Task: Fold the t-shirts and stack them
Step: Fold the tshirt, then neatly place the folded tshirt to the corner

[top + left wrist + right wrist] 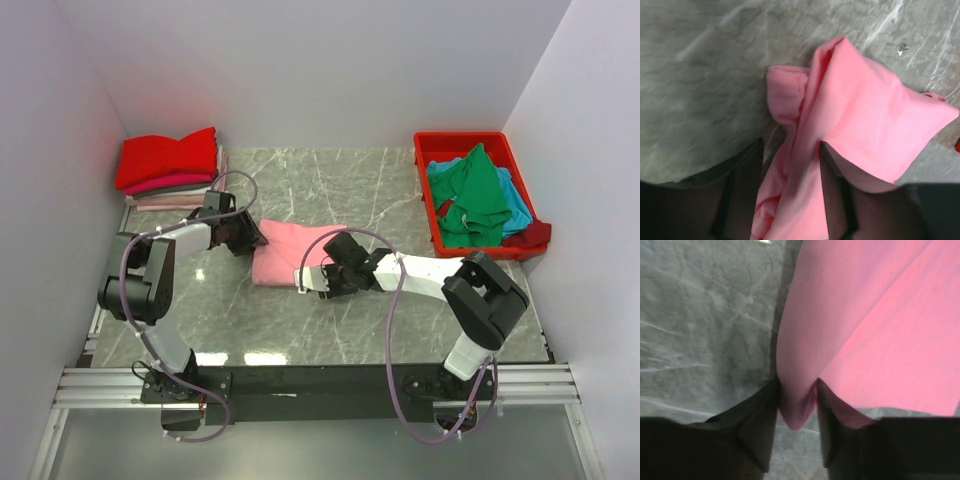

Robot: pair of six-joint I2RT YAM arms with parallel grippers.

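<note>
Here we are over the grey marbled table (400,300), and the light pink soft cloth t-shirt (295,252) lies folded into a rough rectangle right in the middle of it, with an arm at each side.

On the left, the left gripper (790,145) sits at the shirt's left edge. Its two dark fingers stand apart, and a bunched hem of pink cloth lies loosely between them and runs on beneath the right-hand one. That's a spread jaw, not a pinch.

On the right, the right gripper (797,382) is at the shirt's near right corner. A folded lip of the pink cloth fills the gap between its fingers and touches both. The fingers are partly apart, but whether they are squeezing the cloth or only bracketing it, I cannot tell.

Far left, against the wall, there's a stack of folded t-shirts (170,180). A bright red t-shirt (168,158) lies on top, a magenta layer just under it, and paler layers at the bottom. That pile is well apart from the pink one.

Far right, the rigid red plastic bin (428,190) holds a loose heap. Crumpled green t-shirts (475,195) fill most of it, a teal-blue t-shirt (516,205) shows beside them, and a maroon t-shirt (535,235) hangs over the bin's near right corner.
</note>
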